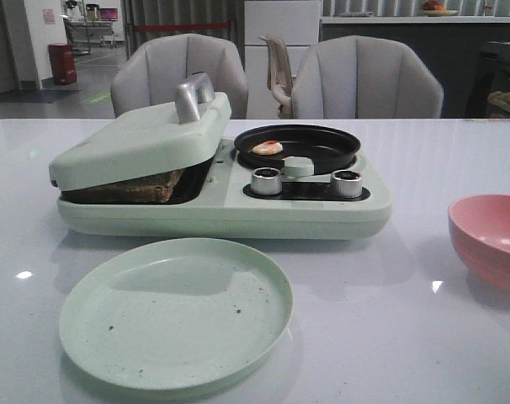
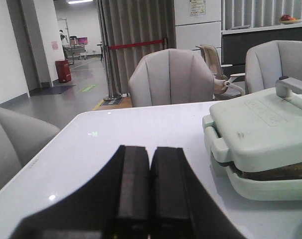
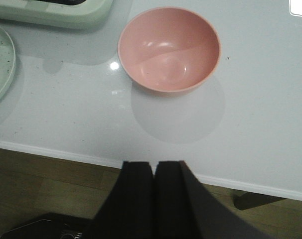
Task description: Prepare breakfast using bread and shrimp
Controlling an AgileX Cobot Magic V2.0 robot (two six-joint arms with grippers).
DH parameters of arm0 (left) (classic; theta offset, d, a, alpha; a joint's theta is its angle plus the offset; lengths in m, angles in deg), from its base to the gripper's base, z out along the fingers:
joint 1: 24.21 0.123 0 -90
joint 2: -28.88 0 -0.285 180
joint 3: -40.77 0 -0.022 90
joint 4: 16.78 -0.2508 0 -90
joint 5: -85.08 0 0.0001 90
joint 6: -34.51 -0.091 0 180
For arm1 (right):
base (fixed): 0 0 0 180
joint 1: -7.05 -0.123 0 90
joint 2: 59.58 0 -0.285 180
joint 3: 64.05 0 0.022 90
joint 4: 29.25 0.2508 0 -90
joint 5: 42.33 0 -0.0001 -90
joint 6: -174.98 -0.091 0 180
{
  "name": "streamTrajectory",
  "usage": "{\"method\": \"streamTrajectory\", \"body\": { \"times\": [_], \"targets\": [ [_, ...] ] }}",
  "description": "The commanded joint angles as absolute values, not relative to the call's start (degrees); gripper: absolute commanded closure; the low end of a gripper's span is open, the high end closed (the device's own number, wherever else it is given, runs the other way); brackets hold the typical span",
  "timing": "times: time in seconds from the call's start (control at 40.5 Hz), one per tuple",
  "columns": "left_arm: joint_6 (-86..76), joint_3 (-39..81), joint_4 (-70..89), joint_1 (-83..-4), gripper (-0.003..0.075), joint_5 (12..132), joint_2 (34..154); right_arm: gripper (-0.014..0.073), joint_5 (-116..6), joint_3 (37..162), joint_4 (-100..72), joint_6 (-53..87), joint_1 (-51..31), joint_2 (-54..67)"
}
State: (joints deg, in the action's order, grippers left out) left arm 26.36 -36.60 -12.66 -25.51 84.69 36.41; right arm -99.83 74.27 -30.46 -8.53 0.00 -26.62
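A pale green breakfast maker [image 1: 221, 206] stands mid-table. Its lid [image 1: 141, 135] rests slanted on the bread [image 1: 133, 188], whose brown crust shows in the gap; the same crust edge of the bread [image 2: 285, 172] shows in the left wrist view. The shrimp [image 1: 267, 147] lies in the small black pan [image 1: 297, 147] on the machine's right half. Neither arm shows in the front view. My left gripper [image 2: 150, 152] is shut and empty, over the table left of the machine. My right gripper [image 3: 155, 167] is shut and empty, hanging past the table's near edge [image 3: 230, 181].
An empty green plate [image 1: 175, 311] sits in front of the machine. An empty pink bowl [image 1: 491, 240] stands at the right; the pink bowl [image 3: 169, 49] lies beyond my right gripper. Two silver knobs [image 1: 266, 180] face front. Grey chairs [image 1: 364, 80] line the far side.
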Motion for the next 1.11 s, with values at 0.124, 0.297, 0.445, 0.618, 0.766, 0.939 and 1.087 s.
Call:
{"method": "streamTrajectory", "body": {
  "times": [0.124,0.297,0.445,0.618,0.766,0.939,1.087],
  "targets": [
    [26.6,-36.9,-12.1,-25.7,0.0619,90.2,35.2,0.0560,-96.4,75.6,-30.6,-8.5,0.0,-26.3],
    [26.6,-36.9,-12.1,-25.7,0.0619,90.2,35.2,0.0560,-96.4,75.6,-30.6,-8.5,0.0,-26.3],
    [26.6,-36.9,-12.1,-26.5,0.0619,90.2,35.2,0.0560,-96.4,75.6,-30.6,-8.5,0.0,-26.3],
    [26.6,-36.9,-12.1,-26.7,0.0619,90.2,35.2,0.0560,-96.4,75.6,-30.6,-8.5,0.0,-26.3],
    [26.6,-36.9,-12.1,-26.7,0.0619,90.2,35.2,0.0560,-96.4,75.6,-30.6,-8.5,0.0,-26.3],
    [26.6,-36.9,-12.1,-26.7,0.0619,90.2,35.2,0.0560,-96.4,75.6,-30.6,-8.5,0.0,-26.3],
    [26.6,-36.9,-12.1,-26.7,0.0619,90.2,35.2,0.0560,-96.4,75.6,-30.6,-8.5,0.0,-26.3]
  ]
}}
